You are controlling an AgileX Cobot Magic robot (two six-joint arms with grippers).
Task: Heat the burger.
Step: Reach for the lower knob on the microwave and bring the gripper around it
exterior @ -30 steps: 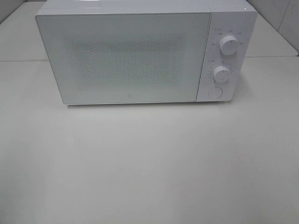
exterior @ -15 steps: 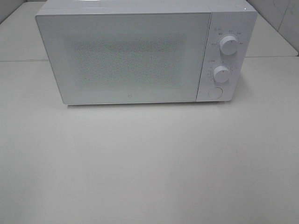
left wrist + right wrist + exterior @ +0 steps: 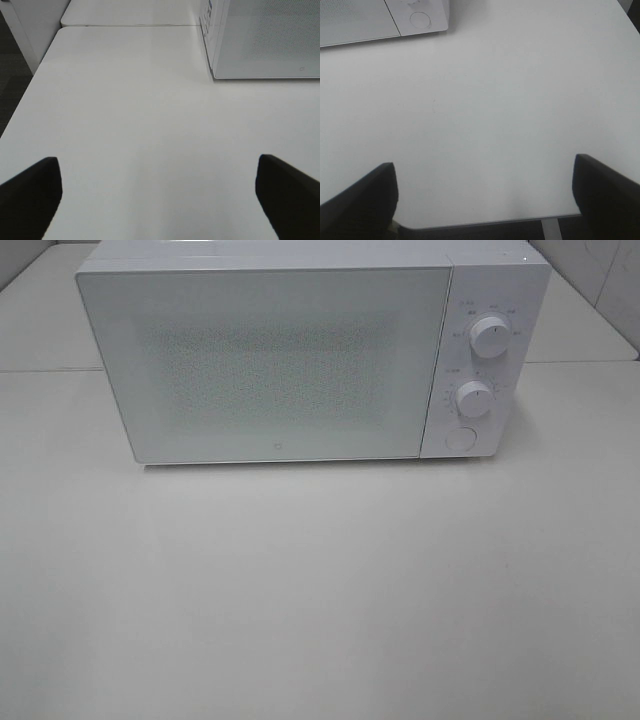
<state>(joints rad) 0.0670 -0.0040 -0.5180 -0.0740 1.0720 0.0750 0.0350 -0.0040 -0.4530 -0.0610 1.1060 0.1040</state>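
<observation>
Left tool (image 3: 157,167): two black fingers spread wide, nothing between them, bare surface beneath. Hangs above the white matte tabletop (image 3: 320,590), on the side of the oven away from its controls.

Right tool (image 3: 484,167): black fingers likewise parted wide, gripping nothing. Poised over the tabletop's near edge, on the control-panel side. Neither tool shows in the high view.

Broad bare stretch of tabletop runs from the tools to the oven.

White box-shaped microwave oven (image 3: 300,350) stands toward the back of the tabletop, upright and square to the camera. Its pale door with a dotted mesh window (image 3: 265,365) is shut; the inside cannot be made out. Right-hand panel: upper white round knob (image 3: 489,337), lower white round knob (image 3: 474,399), white round push button (image 3: 460,438) below them.

Burger: not seen in any view; location cannot be told.

Behind the oven, a seam crosses the tabletop; grey tiled wall (image 3: 612,275) at far right.
</observation>
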